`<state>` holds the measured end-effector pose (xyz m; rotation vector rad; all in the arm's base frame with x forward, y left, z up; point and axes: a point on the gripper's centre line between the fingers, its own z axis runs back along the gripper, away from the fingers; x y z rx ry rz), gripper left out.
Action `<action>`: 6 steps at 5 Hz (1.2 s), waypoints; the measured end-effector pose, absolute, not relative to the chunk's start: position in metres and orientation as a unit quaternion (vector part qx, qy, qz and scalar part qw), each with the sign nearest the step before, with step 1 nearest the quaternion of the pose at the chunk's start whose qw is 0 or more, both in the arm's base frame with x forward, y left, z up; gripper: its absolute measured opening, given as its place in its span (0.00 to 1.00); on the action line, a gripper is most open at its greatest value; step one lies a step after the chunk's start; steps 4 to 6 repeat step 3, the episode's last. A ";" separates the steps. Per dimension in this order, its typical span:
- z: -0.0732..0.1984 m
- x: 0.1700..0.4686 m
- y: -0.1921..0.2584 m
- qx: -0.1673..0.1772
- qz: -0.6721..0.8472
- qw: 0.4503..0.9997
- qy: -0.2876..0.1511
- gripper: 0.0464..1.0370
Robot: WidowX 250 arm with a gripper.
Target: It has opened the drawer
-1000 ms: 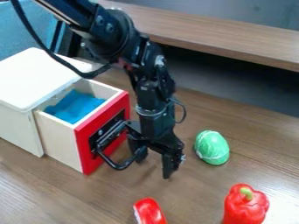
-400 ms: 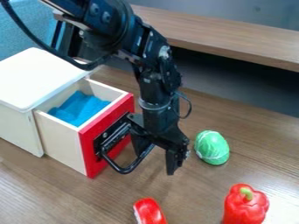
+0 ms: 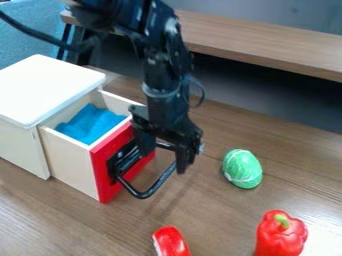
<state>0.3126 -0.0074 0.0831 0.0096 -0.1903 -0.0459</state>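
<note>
Drawer [image 3: 70, 162] found pulled out from the box [image 3: 43, 87], at the left of the scene on the counter [image 3: 227, 227], blue cloth [image 3: 92, 124] inside. Claw [image 3: 163, 159] stands just right of the drawer's red front [image 3: 101, 177], pointing down, its two fingers spread apart. It is at the far part of the black handle [image 3: 143, 194], which juts out to the right; one finger overlaps the red front in the view. Contact with drawer or handle: cannot tell. Green cabbage [image 3: 242, 169] lies to the right of the claw, red pepper [image 3: 282, 235] at the near right.
</note>
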 end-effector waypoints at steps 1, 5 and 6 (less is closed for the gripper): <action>0.110 0.308 -0.006 -0.001 -0.015 0.993 -0.117 0.96; 0.154 0.297 -0.013 -0.021 -0.030 0.985 -0.166 0.96; 0.154 0.297 -0.013 -0.021 -0.030 0.985 -0.166 0.96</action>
